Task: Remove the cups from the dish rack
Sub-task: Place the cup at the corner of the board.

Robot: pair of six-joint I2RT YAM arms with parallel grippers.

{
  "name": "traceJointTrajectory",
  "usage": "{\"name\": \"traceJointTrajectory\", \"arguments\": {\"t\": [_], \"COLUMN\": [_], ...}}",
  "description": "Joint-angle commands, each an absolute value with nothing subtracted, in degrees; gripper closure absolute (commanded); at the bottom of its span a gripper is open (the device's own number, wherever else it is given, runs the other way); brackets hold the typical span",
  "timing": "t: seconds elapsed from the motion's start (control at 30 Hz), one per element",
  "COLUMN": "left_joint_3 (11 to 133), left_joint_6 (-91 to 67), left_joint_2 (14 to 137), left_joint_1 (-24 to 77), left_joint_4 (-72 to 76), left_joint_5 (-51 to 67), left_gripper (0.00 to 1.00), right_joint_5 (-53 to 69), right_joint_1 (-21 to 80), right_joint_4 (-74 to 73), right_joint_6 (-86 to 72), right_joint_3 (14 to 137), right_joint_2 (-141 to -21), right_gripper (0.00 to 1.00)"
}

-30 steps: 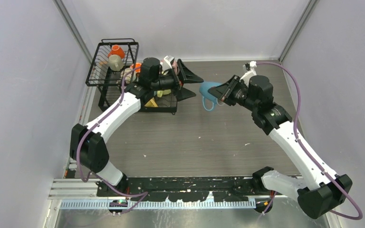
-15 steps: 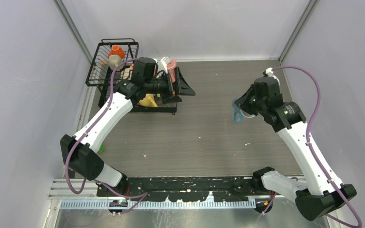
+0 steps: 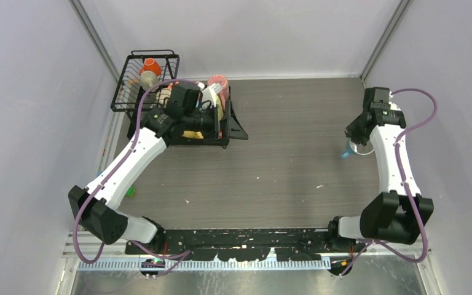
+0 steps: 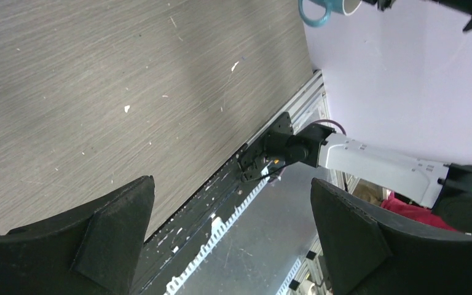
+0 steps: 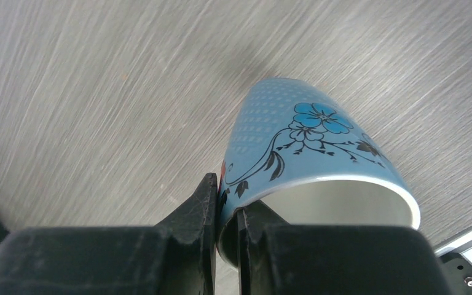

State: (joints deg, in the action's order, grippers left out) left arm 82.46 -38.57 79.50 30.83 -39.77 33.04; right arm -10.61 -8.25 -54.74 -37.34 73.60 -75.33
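Currently, one blue cup (image 5: 301, 141) is clamped by its rim in the right end effector (image 5: 228, 206), low over the bench (image 3: 283, 172) at the right. Several cups (image 3: 151, 64) are left in the far-left dish rack (image 3: 153, 54), where the left end effector (image 4: 230, 215) is held apart.

The tabletop (image 3: 283, 172) is a grey wood-grain laminate, matt, finely streaked and flecked with white specks. The blue mug (image 5: 295, 141) is glossy glazed ceramic, with a dotted pattern and a black-lined flower print outside and smooth white glaze inside. The fingers (image 5: 204, 212) of the right gripper (image 5: 227, 212) are matt black plastic, faintly grainy; those of the left gripper (image 4: 230, 236) look the same. The dish rack (image 3: 120, 86) is thin black-coated wire. The arm shells (image 3: 393, 163) are smooth white plastic with a slight sheen. The rail (image 3: 92, 243) is bare, dull metal.
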Motion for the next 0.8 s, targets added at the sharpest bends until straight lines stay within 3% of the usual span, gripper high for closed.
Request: {"name": "traceJointTrajectory", "arguments": {"t": [0.0,0.33,0.77], "left_joint_3": [81.92,82.33,81.89], "left_joint_6": [-36.88,-37.17,-37.43], "left_joint_2": [77.86,78.49,78.5], "left_joint_1": [31.62,32.43,33.02], "left_joint_4": [-40.81,-41.4,-41.95], "left_joint_5": [33.88,33.01,31.77], "left_gripper": [0.0,0.0,0.0], "right_joint_5": [-8.95,-8.66,-9.86], "right_joint_1": [-13.46,-18.16,-19.34], "right_joint_4": [-49.18,-47.18,-47.13], "right_joint_6": [-36.04,-35.1,-33.93], "right_joint_3": [74.2,76.79,77.65], "right_joint_2": [-79.31,-92.08,-98.23], "right_gripper": [0.99,1.0,0.98]}}
